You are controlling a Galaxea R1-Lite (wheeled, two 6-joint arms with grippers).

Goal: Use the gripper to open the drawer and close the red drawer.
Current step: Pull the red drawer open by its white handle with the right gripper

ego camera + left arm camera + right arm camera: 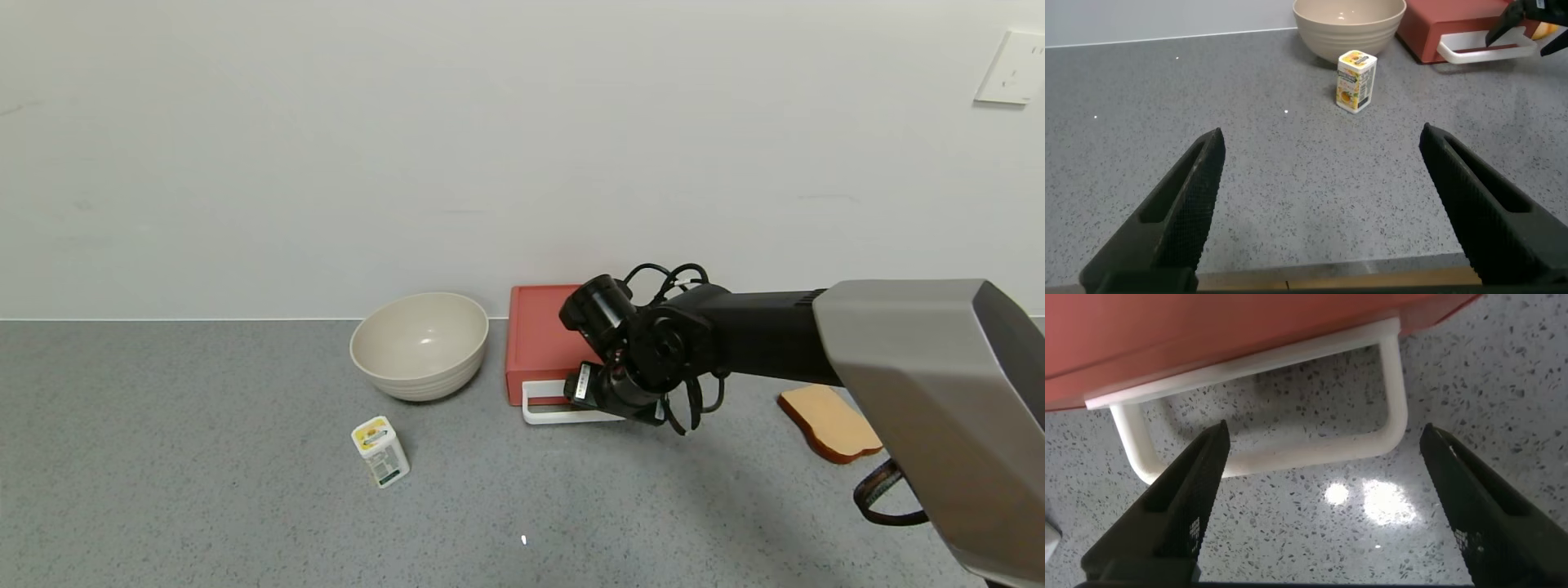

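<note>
The salmon-red drawer (539,339) stands against the wall right of the bowl, its tray pushed in, its white loop handle (545,412) jutting out over the counter in front. My right gripper (1319,445) hangs open just above and in front of the handle (1290,453), which lies between the two fingers without touching them; the red drawer front (1208,335) fills the far side of that view. In the head view the right wrist (620,384) covers the handle's right part. My left gripper (1323,139) is open and empty over bare counter near the front edge.
A cream bowl (420,345) sits left of the drawer. A small white and yellow carton (380,452) stands in front of the bowl. A slice of toast (830,422) lies to the right of the drawer. The grey counter (204,490) stretches left.
</note>
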